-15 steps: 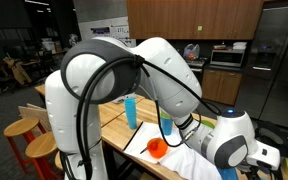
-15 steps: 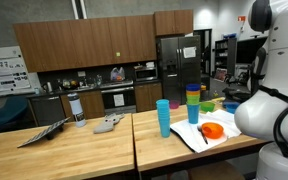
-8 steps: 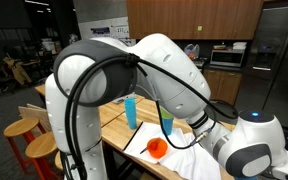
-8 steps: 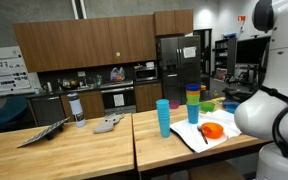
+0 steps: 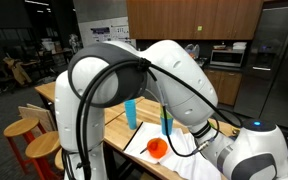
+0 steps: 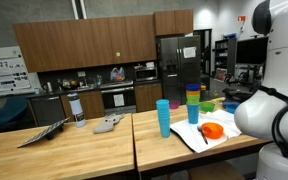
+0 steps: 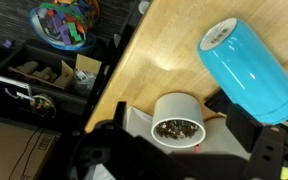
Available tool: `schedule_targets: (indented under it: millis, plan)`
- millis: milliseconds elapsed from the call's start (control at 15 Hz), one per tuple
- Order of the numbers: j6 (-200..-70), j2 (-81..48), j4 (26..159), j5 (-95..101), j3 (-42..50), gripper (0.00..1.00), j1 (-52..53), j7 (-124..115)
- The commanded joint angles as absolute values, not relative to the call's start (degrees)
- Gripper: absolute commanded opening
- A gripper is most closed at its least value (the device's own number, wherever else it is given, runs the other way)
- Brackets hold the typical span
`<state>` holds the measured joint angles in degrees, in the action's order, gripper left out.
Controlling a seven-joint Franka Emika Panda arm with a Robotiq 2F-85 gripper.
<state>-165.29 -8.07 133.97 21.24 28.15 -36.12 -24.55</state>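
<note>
Down at the bottom edge of the wrist view, the gripper (image 7: pixel 184 158) stands with its jaws spread wide. Its dark fingers (image 7: pixel 102 148) sit out toward either corner, and nothing is clamped between them. Right ahead of it, on the wooden table (image 7: pixel 164 45), sits a small pale pot (image 7: pixel 177 121) with a dark speckled inside, resting on a grey base; what exactly it is, I can't tell. Just beside the pot lies a blue cup (image 7: pixel 248 66) on its side, seen from above at a slant and clear of the fingers. Off the table edge there's a bin of colourful bits (image 7: pixel 64 22), and below it a black shelf (image 7: pixel 39 80) with small boxes.

Over to the exterior views: the gripper itself is hidden, and the big white arm (image 5: pixel 134 80) fills the foreground. A blue cup (image 6: pixel 163 118) stands upright on the tabletop, with a stack of coloured cups (image 6: pixel 193 104) near it. Close to those, an orange bowl (image 6: pixel 212 131) lies on a white sheet (image 6: pixel 192 138). From the opposite side, in an exterior view, a blue cup and the orange bowl peek out between the arm's links.
</note>
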Motion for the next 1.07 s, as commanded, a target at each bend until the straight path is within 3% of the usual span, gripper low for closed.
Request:
schedule_targets:
  millis: [0, 600, 800, 867, 1000]
  plan:
    - [-166.2, -11.3, 133.3, 19.6, 28.7, 1.0, -37.7, -24.6]
    - [-165.7, -12.9, 134.1, 21.6, 30.7, 1.0, -36.4, -27.3]
    - [-172.3, -14.4, 135.1, 24.7, 31.3, 1.0, -35.4, -28.0]
    - [-174.3, -14.9, 134.9, 26.4, 32.1, 0.94, -34.6, -28.8]
    - [-177.1, -15.8, 134.9, 28.5, 33.6, 0.97, -33.2, -30.7]
